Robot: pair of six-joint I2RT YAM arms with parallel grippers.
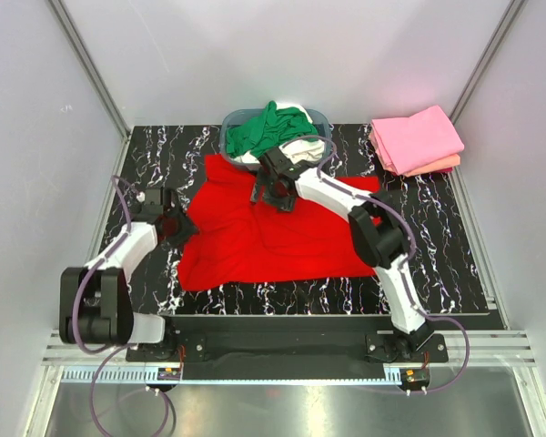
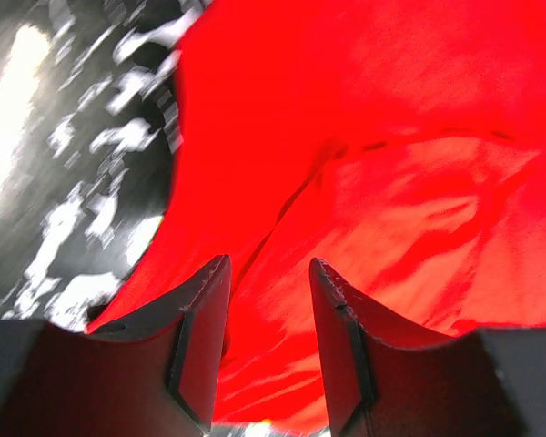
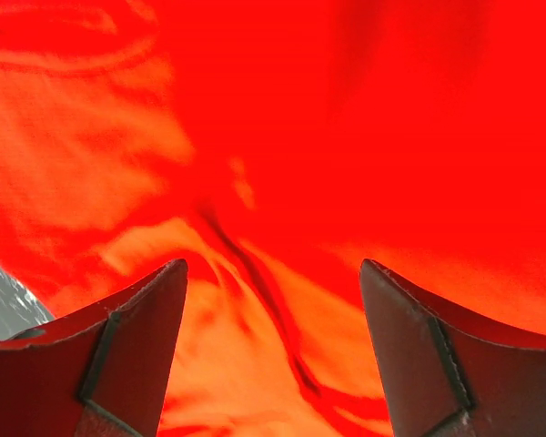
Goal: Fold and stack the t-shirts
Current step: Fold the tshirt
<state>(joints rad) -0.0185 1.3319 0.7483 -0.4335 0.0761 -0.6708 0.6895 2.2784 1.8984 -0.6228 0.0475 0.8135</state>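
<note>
Right gripper (image 3: pixel 273 264) stood wide; bright red cotton t-shirt (image 1: pixel 273 238) lay spread on black marbled desk (image 1: pixel 437 246) directly beneath it. Left gripper (image 2: pixel 269 261) was half-parted, shirt's edge fold showing between its fingers (image 2: pixel 196 328).

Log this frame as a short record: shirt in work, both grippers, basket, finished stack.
shirt in work: red t-shirt, spread on the table, wrinkled
left gripper: jaws apart, at the shirt's left edge
right gripper: jaws wide open, above the shirt's far middle
basket: far edge, holds green shirt and white shirt
stack: pink shirt folded on salmon shirt, far right corner
</note>
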